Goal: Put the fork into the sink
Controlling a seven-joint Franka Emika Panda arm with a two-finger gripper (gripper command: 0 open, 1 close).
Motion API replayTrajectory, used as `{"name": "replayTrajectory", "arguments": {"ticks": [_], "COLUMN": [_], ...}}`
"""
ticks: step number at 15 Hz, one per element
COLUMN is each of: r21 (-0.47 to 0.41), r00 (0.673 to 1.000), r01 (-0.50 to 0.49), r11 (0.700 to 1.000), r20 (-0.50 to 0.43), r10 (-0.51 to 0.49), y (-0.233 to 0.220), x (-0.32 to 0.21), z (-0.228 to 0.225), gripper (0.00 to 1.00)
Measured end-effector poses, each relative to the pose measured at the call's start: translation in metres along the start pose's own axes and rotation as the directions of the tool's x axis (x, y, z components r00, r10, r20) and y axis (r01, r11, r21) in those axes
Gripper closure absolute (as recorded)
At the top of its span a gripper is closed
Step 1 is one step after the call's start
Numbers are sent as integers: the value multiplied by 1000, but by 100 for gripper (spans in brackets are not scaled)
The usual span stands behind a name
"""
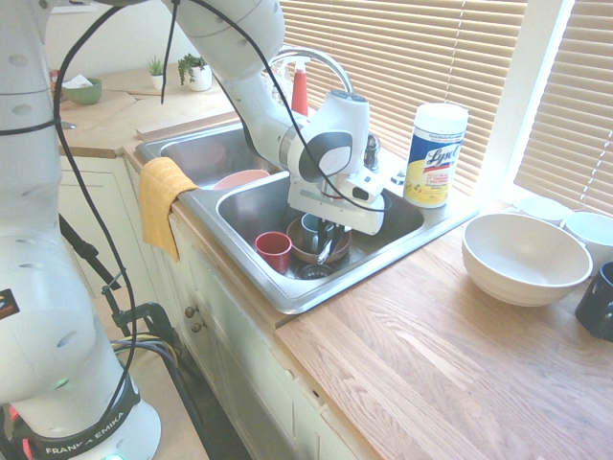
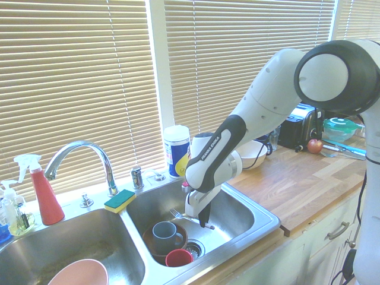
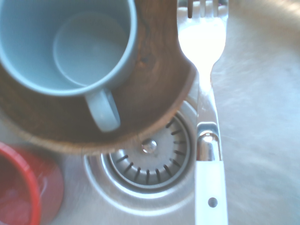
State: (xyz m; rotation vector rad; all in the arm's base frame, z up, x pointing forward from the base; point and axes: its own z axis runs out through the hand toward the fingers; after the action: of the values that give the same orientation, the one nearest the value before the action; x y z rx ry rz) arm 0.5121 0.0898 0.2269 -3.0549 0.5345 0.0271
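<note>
Clenched on the fork, the claw pointed straight down inside the right basin of the sink, low over the basin floor. Its fingers pinched the white handle, and the metal tines stuck out level toward the dividing wall, above the far edge of the brown bowl. In the wrist view the fork ran beside the drain, tines just over the bowl's rim.

That brown bowl sat near the middle of the basin with a grey-blue mug standing in it. A small red cup stood just beside the bowl toward the front wall, next to the drain. A pink bowl lay in the left basin. On the back rim between the basins rested a green and yellow sponge, near the curved faucet. A red spray bottle stood at the rim's back left corner. A yellow cloth hung over the front edge of the sink.

At the back right corner of the sink stood a wipes canister reading "Lysol". A large white bowl sat on the wooden counter to the right. The arm's base read "FRANKA EMIKA".
</note>
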Motion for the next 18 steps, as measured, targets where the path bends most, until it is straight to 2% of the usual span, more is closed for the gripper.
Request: {"name": "replayTrajectory", "arguments": {"ticks": [4,5,9,18], "r21": [-20,-25,-36,-25], "r00": [999,998,993,991], "r01": [-40,-51,-97,-116], "r11": [999,998,995,993], "r20": [17,24,67,58], "r10": [40,51,100,117], "y": [-2,-2,-6,-5], "x": [11,12,4,7], "z": [44,52,73,66], "gripper": [100,0,0,0]}}
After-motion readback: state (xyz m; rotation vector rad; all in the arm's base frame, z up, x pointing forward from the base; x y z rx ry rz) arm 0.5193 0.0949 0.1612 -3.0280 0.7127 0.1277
